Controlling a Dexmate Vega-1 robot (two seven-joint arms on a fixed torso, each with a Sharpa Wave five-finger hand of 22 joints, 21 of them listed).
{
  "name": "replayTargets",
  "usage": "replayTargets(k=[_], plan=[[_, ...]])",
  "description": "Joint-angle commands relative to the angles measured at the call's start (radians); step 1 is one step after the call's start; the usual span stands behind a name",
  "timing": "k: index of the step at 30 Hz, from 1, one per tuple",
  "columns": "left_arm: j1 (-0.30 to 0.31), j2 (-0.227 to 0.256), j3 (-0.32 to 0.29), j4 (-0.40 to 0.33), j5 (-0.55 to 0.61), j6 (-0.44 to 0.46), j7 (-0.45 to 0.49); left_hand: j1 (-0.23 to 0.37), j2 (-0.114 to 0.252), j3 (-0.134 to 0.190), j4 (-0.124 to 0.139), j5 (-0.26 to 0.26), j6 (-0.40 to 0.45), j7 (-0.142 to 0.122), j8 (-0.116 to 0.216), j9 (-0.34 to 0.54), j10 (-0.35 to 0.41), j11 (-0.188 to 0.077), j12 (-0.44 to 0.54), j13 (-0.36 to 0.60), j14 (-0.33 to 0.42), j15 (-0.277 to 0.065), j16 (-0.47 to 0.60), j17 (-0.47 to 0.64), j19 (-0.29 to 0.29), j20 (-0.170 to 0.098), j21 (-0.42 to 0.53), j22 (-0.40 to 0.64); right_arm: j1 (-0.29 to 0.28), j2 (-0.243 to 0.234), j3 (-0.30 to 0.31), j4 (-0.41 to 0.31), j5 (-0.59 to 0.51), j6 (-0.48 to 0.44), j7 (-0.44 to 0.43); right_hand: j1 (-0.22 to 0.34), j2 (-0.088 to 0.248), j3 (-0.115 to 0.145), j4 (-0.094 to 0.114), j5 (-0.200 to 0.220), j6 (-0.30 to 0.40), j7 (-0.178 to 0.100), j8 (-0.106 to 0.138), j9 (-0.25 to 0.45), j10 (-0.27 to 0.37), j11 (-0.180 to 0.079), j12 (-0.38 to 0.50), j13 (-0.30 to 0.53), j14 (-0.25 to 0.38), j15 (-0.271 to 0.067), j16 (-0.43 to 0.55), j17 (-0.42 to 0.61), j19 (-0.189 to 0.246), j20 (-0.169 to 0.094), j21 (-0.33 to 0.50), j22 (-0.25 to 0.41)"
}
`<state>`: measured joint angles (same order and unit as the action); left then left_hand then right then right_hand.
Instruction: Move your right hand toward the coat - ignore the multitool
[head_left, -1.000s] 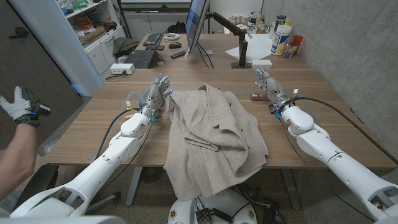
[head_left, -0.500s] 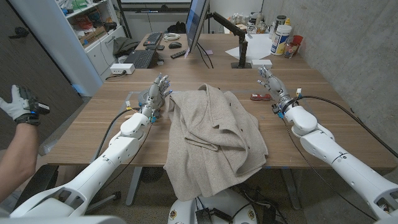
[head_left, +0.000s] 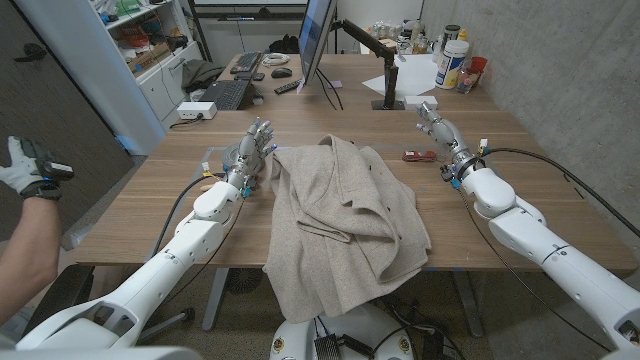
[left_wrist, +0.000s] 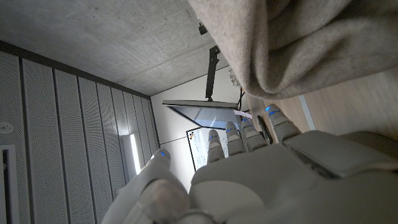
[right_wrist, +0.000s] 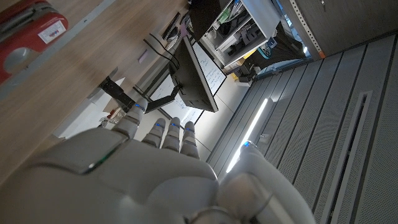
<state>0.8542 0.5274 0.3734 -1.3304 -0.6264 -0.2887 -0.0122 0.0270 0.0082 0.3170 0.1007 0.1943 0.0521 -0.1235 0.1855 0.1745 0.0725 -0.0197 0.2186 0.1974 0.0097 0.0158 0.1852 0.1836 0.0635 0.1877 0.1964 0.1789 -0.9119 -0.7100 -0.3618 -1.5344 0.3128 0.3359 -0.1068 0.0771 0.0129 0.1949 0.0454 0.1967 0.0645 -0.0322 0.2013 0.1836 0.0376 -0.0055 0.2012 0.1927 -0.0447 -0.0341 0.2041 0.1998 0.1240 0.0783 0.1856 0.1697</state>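
Note:
A beige coat lies crumpled across the middle of the wooden table, its lower part hanging over the front edge; its cloth also fills part of the left wrist view. A small red multitool lies on the table right of the coat, and shows again in the right wrist view. My right hand hovers just behind and right of the multitool, fingers spread, holding nothing. My left hand stands at the coat's left edge, fingers up and apart, empty.
A monitor on a stand, keyboards and a desk arm occupy the far half of the table. Bottles stand at the back right. A person's gloved hand is raised at the far left. A concrete wall runs along the right.
My right hand has risen slightly but otherwise barely moved, still beyond the multitool. The left hand and coat are unchanged. The person's gloved hand shifted slightly.

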Motion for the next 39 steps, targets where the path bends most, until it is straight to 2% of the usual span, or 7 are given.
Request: replayTargets(k=[1, 9, 12, 13, 24, 28, 39], plan=[[0.000, 0.001, 0.002, 0.000, 0.002, 0.001, -0.001, 0.007, 0.004, -0.002, -0.001, 0.005, 0.002, -0.005, 0.005, 0.005, 0.009, 0.002, 0.006, 0.005, 0.003, 0.002, 0.006, 0.002, 0.001, -0.004, 0.004, 0.004, -0.017, -0.047, 0.009, -0.063, -0.089, -0.022, -0.031, 0.000, -0.011, -0.004, -0.001, 0.004, 0.007, -0.001, 0.003, 0.006, 0.009, -0.004, 0.007, 0.004, -0.008, -0.028, -0.001, 0.003, 0.002, -0.003, 0.003, 0.002], [-0.001, 0.001, 0.003, 0.000, 0.002, 0.002, -0.003, 0.007, 0.004, -0.003, -0.001, 0.005, 0.002, -0.005, 0.004, 0.005, 0.008, 0.004, 0.005, 0.005, 0.004, 0.002, 0.006, 0.002, 0.001, -0.006, 0.004, 0.004, -0.031, -0.077, 0.019, -0.108, -0.119, -0.046, -0.034, 0.001, -0.012, -0.005, -0.002, 0.004, 0.008, -0.001, 0.003, 0.006, 0.010, -0.004, 0.007, 0.004, -0.008, -0.029, -0.002, 0.002, 0.001, -0.002, 0.003, 0.002], [-0.001, 0.002, 0.004, -0.003, 0.005, 0.006, 0.002, 0.007, 0.004, -0.003, -0.001, 0.005, 0.002, -0.005, 0.004, 0.005, 0.009, 0.004, 0.006, 0.005, 0.004, 0.002, 0.006, 0.002, 0.001, -0.007, 0.004, 0.004, -0.038, -0.095, 0.024, -0.134, -0.142, -0.061, -0.038, 0.001, -0.013, -0.005, -0.003, 0.004, 0.009, -0.002, 0.003, 0.006, 0.010, -0.004, 0.006, 0.004, -0.008, -0.028, -0.002, 0.002, 0.001, -0.002, 0.003, 0.002], [-0.001, 0.002, 0.005, -0.003, 0.007, 0.006, 0.003, 0.007, 0.004, -0.003, 0.000, 0.005, 0.002, -0.005, 0.004, 0.005, 0.009, 0.004, 0.005, 0.005, 0.003, -0.001, 0.005, 0.002, 0.001, -0.006, 0.004, 0.004, -0.042, -0.115, 0.025, -0.160, -0.176, -0.077, -0.044, 0.001, -0.013, -0.005, -0.003, 0.004, 0.009, -0.001, 0.003, 0.006, 0.011, -0.004, 0.007, 0.004, -0.008, -0.029, -0.002, 0.002, 0.001, -0.002, 0.003, 0.002], [-0.001, 0.003, 0.006, -0.004, 0.008, 0.009, 0.003, 0.006, 0.005, -0.004, 0.000, 0.006, 0.004, -0.003, 0.005, 0.005, 0.008, 0.006, 0.005, 0.005, 0.000, -0.009, 0.004, 0.002, -0.001, -0.013, 0.004, 0.004, -0.055, -0.141, 0.038, -0.200, -0.214, -0.097, -0.046, 0.003, -0.013, -0.006, -0.005, 0.005, 0.011, -0.005, 0.003, 0.006, 0.012, -0.009, 0.006, 0.004, -0.007, -0.032, -0.002, 0.001, 0.000, -0.004, 0.003, 0.002], [-0.003, 0.003, 0.007, -0.002, 0.008, 0.009, 0.001, 0.006, 0.005, -0.005, 0.000, 0.006, 0.004, -0.003, 0.005, 0.005, 0.008, 0.005, 0.005, 0.005, 0.000, -0.009, 0.004, 0.002, -0.001, -0.014, 0.003, 0.004, -0.061, -0.166, 0.042, -0.231, -0.265, -0.106, -0.056, 0.005, -0.013, -0.005, -0.007, 0.005, 0.012, -0.006, 0.003, 0.006, 0.012, -0.011, 0.006, 0.004, -0.007, -0.034, -0.002, 0.000, -0.001, -0.005, 0.003, 0.002], [-0.003, 0.004, 0.008, -0.003, 0.009, 0.008, 0.001, 0.006, 0.005, -0.006, 0.001, 0.006, 0.002, -0.003, 0.004, 0.005, 0.008, 0.006, 0.005, 0.005, 0.000, -0.004, 0.005, 0.002, 0.000, -0.010, 0.004, 0.004, -0.065, -0.177, 0.047, -0.255, -0.325, -0.103, -0.063, 0.015, -0.013, -0.003, -0.014, 0.005, -0.004, -0.014, -0.004, 0.006, 0.014, -0.018, 0.005, 0.004, -0.005, -0.041, -0.002, -0.002, 0.003, -0.005, 0.004, 0.001]])
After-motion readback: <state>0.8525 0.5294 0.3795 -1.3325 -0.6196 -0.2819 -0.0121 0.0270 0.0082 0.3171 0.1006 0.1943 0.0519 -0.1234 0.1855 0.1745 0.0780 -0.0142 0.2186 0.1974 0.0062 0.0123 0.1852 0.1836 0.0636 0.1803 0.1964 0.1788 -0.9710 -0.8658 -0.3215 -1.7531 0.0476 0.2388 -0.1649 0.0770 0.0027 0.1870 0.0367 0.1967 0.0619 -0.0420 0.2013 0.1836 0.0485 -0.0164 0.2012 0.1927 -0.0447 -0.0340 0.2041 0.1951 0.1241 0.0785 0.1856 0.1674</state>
